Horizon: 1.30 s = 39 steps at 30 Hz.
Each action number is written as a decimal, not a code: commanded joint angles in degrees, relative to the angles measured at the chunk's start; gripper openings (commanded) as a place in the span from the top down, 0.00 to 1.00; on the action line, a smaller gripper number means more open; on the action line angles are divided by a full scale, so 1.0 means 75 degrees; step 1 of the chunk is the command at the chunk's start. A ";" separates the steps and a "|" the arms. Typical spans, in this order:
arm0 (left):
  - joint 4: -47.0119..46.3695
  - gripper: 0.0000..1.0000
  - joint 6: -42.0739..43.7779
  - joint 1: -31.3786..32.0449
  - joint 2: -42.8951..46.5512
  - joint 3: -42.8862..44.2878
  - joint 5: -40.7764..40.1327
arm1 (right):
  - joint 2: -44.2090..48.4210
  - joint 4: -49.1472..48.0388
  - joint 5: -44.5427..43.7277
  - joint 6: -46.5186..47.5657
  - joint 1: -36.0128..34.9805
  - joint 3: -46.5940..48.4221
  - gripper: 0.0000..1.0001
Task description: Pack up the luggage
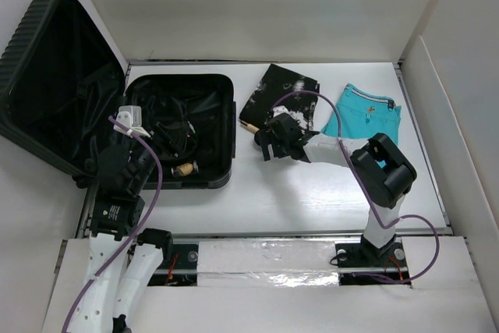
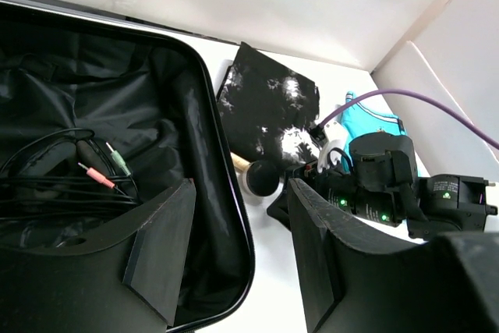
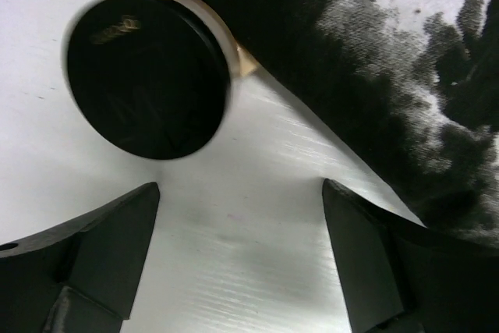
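The luggage (image 1: pixel 222 126), a black ribbed suitcase, lies open at the left with its lid (image 1: pixel 47 52) raised. Inside are dark lining (image 2: pixel 93 107), tangled cables (image 2: pixel 86 165) and a small tan-and-black piece (image 1: pixel 185 168). My left gripper (image 1: pixel 160 146) is open and empty above the case; in its wrist view it (image 2: pixel 242 263) straddles the case's right rim (image 2: pixel 230 193). My right gripper (image 1: pixel 269 139) is open and empty just over the table (image 3: pixel 240 193). It is next to a black round-headed item with a tan handle (image 3: pixel 144 76) at the edge of the black patterned cloth (image 3: pixel 374 76).
The black patterned cloth (image 1: pixel 284 95) lies right of the case, and a folded teal cloth (image 1: pixel 362 111) lies further right. White walls close in the table (image 1: pixel 273 200) at the back and sides. The right arm's body (image 2: pixel 382 185) shows in the left wrist view.
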State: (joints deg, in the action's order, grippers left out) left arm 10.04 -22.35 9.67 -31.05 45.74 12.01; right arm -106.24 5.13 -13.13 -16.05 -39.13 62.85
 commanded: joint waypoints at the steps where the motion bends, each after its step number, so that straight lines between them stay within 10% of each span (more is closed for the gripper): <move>1: -0.0366 0.53 0.0097 0.0035 0.0026 -0.0028 0.0098 | 0.0044 0.0090 -0.0277 0.0090 -0.0009 -0.0013 0.12; 20: -0.0355 0.52 0.0097 0.0035 0.0108 -0.0039 0.0098 | -0.0916 0.0196 0.0344 0.0734 -0.0220 0.1826 0.04; 24: -0.0355 0.52 0.0097 0.0035 0.0108 -0.0039 0.0110 | -0.1245 0.0207 -0.0029 0.0641 -0.0290 0.2120 0.10; 31: -0.0366 0.52 0.0109 0.0035 0.0097 -0.0039 0.0121 | -0.0591 -0.0062 -0.0628 0.0547 -0.0617 0.1582 0.52; 39: -0.0413 0.52 0.0097 0.0035 0.0073 -0.0051 0.0227 | 0.0969 -0.0239 -0.0068 0.0874 -0.1086 0.1333 0.53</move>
State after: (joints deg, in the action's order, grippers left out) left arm 9.91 -22.35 9.67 -30.92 45.65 12.64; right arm -101.95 6.85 -15.27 -11.31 -45.41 69.87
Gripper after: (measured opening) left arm 0.480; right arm 0.698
